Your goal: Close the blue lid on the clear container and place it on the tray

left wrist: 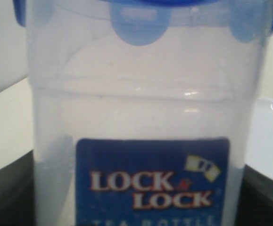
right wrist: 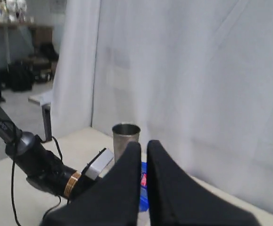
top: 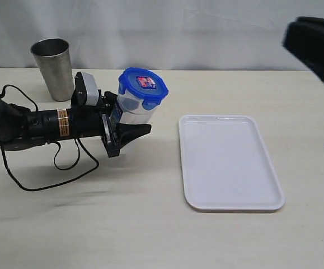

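Note:
The clear container (top: 132, 112) is held up off the table left of the middle, its blue-printed label (left wrist: 153, 181) filling the left wrist view. The blue lid (top: 143, 87) sits on its rim, red-and-white sticker up, and its tabs (left wrist: 141, 23) hang down over the rim. My left gripper (top: 129, 122) reaches in low from the left and is shut on the container's lower body, one finger on each side. To the right lies the white tray (top: 229, 162), with nothing on it. My right gripper (right wrist: 144, 147) hangs high, shut on nothing, with the lid (right wrist: 143, 200) far below it.
A steel cup (top: 52, 67) stands at the back left, behind the left arm (top: 33, 126); its black cable loops on the table in front. The right arm (top: 318, 47) shows blurred at the upper right, above the table's far right side. White curtains hang behind.

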`<state>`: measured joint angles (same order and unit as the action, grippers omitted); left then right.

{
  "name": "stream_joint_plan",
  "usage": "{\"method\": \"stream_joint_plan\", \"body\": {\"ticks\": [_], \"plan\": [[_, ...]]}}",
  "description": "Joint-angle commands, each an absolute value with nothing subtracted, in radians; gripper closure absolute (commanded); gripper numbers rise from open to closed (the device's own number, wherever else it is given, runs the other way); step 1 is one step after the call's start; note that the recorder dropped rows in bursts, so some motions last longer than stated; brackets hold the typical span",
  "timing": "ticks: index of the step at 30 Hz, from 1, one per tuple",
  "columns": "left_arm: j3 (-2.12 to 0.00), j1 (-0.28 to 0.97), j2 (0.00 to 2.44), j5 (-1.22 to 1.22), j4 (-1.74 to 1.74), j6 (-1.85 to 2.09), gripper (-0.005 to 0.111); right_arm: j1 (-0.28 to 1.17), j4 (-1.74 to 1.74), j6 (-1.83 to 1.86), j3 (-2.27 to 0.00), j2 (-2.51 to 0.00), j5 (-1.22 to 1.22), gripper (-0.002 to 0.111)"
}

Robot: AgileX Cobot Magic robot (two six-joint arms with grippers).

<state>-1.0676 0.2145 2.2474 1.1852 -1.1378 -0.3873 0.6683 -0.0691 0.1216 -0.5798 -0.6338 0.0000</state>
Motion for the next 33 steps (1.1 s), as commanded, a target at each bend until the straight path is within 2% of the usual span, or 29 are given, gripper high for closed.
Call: {"method": "stream_joint_plan", "body": {"ticks": [1, 5, 8, 15, 19, 23, 28, 33], "plan": [[-1.072, 0.232, 2.176, 1.221, -1.109, -0.393, 0.107, 0.664, -0.075, 0.116, -0.458, -0.438, -0.085, 0.104], [-1.072, 0.233, 2.112, 1.221, -1.098, -0.393, 0.107, 0.664, -0.15, 0.149, -0.367, -0.31, -0.168, 0.104], [-1.072, 0.233, 2.081, 1.221, -1.104, -0.393, 0.107, 0.664, -0.303, 0.309, -0.319, -0.26, -0.228, 0.104], [-1.072, 0.233, 2.059, 1.221, -1.108, -0.393, 0.107, 0.664, -1.109, 1.099, -0.297, -0.147, -0.282, 0.104], [-1.072, 0.231, 2.056, 1.221, -1.111, -0.349, 0.107, 0.664, -1.109, 1.121, -0.325, -0.037, -0.113, 0.104], [-1.072, 0.231, 2.056, 1.221, -1.111, -0.341, 0.107, 0.657, -1.109, 1.121, -0.324, 0.0, -0.053, 0.103], [-1.072, 0.231, 2.056, 1.221, -1.109, -0.341, 0.107, 0.505, -1.109, 1.102, -0.32, 0.0, -0.035, 0.103], [-1.072, 0.231, 2.056, 1.221, -1.105, -0.339, 0.107, 0.279, -1.141, 1.075, -0.32, 0.0, -0.01, 0.103]]}}
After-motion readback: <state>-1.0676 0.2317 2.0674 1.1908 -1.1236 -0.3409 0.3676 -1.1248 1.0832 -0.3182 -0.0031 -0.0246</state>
